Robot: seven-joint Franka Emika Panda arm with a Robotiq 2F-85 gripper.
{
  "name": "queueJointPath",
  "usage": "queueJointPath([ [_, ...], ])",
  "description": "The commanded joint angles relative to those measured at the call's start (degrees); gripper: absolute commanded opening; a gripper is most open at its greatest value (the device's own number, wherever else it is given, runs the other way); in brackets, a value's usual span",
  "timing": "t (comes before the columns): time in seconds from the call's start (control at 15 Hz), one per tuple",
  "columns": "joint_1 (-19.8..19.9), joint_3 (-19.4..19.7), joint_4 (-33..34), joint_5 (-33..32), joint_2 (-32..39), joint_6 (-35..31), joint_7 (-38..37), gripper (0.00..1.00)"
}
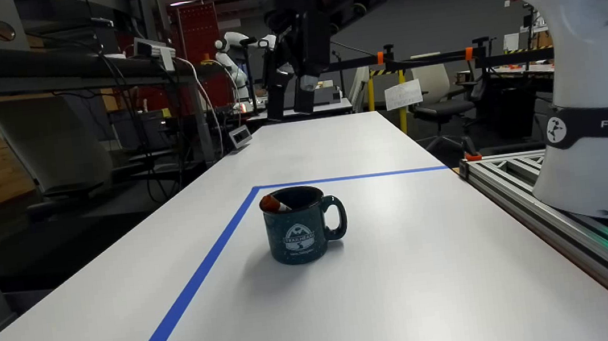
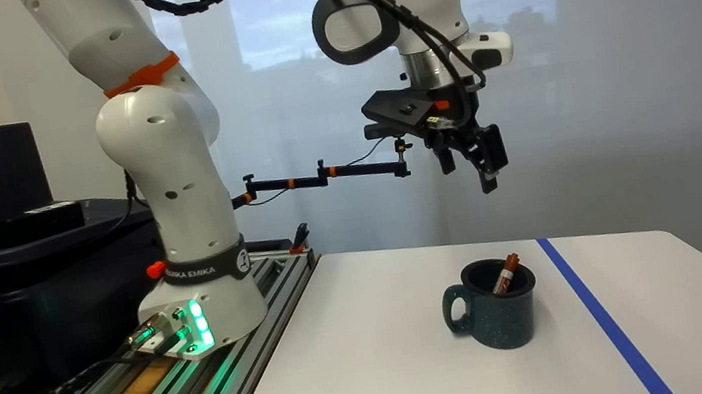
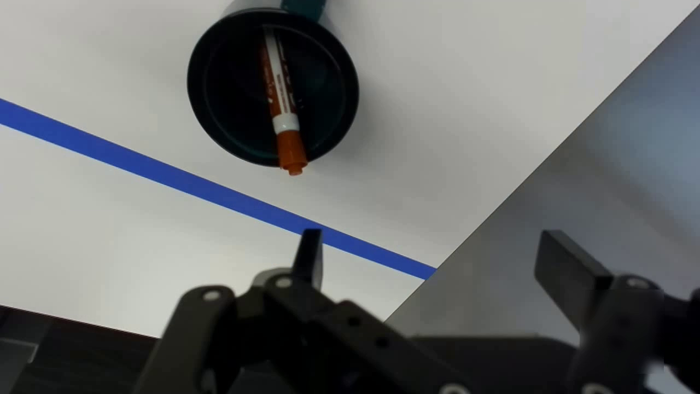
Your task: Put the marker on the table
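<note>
An orange-brown marker with a white band leans inside a dark green mug, its cap end over the rim. The marker also shows in both exterior views; its lower end is inside the mug. The mug stands upright on the white table, with its handle to one side; it also shows in an exterior view and in the wrist view. My gripper is open and empty, high above the table and apart from the mug, as both exterior views show.
Blue tape runs along the table beside the mug, with a cross strip behind it. A small grey device sits at the table's far edge. The arm's base stands on a metal rail frame beside the table.
</note>
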State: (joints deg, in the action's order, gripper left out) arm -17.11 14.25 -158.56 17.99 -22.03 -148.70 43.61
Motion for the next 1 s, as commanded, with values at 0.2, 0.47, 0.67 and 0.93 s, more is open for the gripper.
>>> queueJointPath([
  [0.2, 3.26, -0.24, 0.06, 0.28, 4.97, -5.53, 6.77, 1.0],
  [0.47, 2.63, -0.55, 0.01, 2.34, 9.52, -13.33, 8.24, 1.0],
  [0.67, 1.94, -0.04, 0.0, 4.66, 12.91, -15.6, 6.98, 1.0],
  [0.93, 2.43, -0.13, 0.18, 2.41, 11.81, -13.91, 6.6, 1.0],
])
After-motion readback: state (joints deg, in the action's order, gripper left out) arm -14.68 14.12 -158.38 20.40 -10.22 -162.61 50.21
